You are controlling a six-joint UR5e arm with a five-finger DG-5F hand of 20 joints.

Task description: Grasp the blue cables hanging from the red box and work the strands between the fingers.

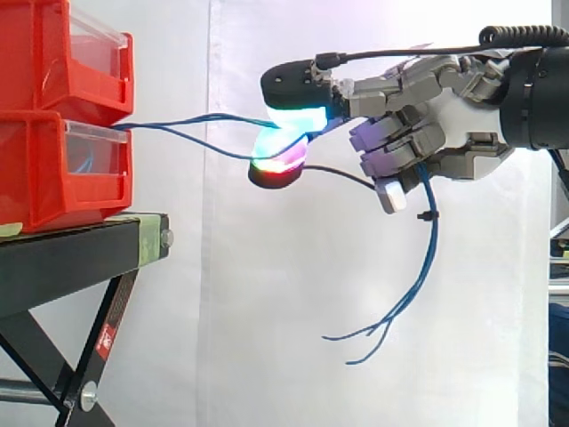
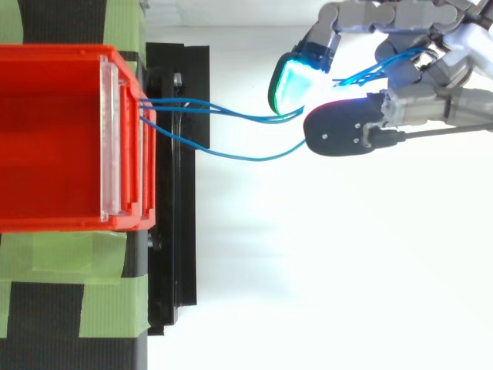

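— What stands in the way out from the red bins (image 1: 36,169)?
— The blue cables (image 2: 192,103). They leave the bins' front and stretch level across the gap to the hand (image 1: 444,124), which pinches them; their loose ends dangle far out, lower than the bins.
— Any free room?
— Above the strands and beneath them, before the bins. Directly under the bins, the black stand (image 1: 71,245) blocks passage.

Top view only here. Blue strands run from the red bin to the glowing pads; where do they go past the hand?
Observer: Side view: the blue cables pass the curled fingers of the hand and hang below it, ends loose in air.
Operator: Which bin feeds them?
Observer: The lower red bin, with another red bin stacked on top.
Operator: Taut?
Observer: One strand runs nearly level; another dips toward the lower pad.
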